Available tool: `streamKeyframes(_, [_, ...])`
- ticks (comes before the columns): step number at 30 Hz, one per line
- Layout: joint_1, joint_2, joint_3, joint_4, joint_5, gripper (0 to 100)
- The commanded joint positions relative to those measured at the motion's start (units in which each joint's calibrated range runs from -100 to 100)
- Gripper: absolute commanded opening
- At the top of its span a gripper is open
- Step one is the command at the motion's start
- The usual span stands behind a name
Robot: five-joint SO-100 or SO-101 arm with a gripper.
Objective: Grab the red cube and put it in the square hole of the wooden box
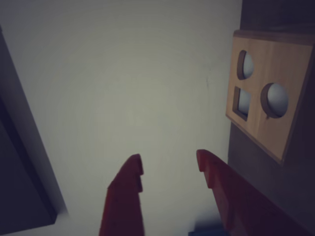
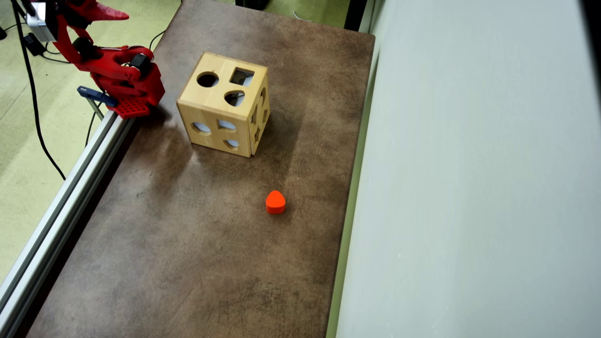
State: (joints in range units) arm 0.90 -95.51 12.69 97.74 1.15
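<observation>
In the wrist view our hand (image 1: 170,164) is open and holds nothing. The wooden box (image 1: 275,64) is at the right. From above, the box sits on the brown worktop (image 2: 188,244). Its square hole (image 2: 242,76) looks partly pale. We see no red cube, only an orange rounded block (image 2: 275,202).

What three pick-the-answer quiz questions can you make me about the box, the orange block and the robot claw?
1. Where is the orange block?
A. Inside the wooden box
B. On the brown table, apart from the box
C. Between the gripper's fingers

2. How many holes does the box's top face have?
A. Three
B. One
C. Six

3. What is the gripper doing?
A. Squeezing the block
B. Shut, empty
C. Open, empty

Answers: 1 B, the overhead view shows the block alone on bare table. 2 A, there is a round, a square and a teardrop hole. 3 C, the wrist view shows the fingers spread with nothing between them.
</observation>
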Motion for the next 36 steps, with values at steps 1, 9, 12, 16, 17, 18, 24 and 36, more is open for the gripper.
streamKeyframes(1, [-0.2, 0.5, 0.4, -0.1, 0.5, 4])
streamKeyframes(9, [-0.2, 0.4, 5.8, 0.1, 0.5, 2])
streamKeyframes(12, [-0.2, 0.3, 8.2, 0.1, 0.5, 2])
streamKeyframes(16, [-0.2, 0.3, 8.0, 0.1, 0.5, 2])
streamKeyframes(17, [-0.2, 0.3, 8.0, 0.1, 0.5, 2])
streamKeyframes(18, [-0.2, 0.3, 8.0, 0.1, 0.5, 2])
streamKeyframes(24, [-0.2, 0.3, 8.2, -0.1, 0.5, 2])
streamKeyframes(36, [-0.2, 0.3, 8.2, -0.1, 0.1, 2])
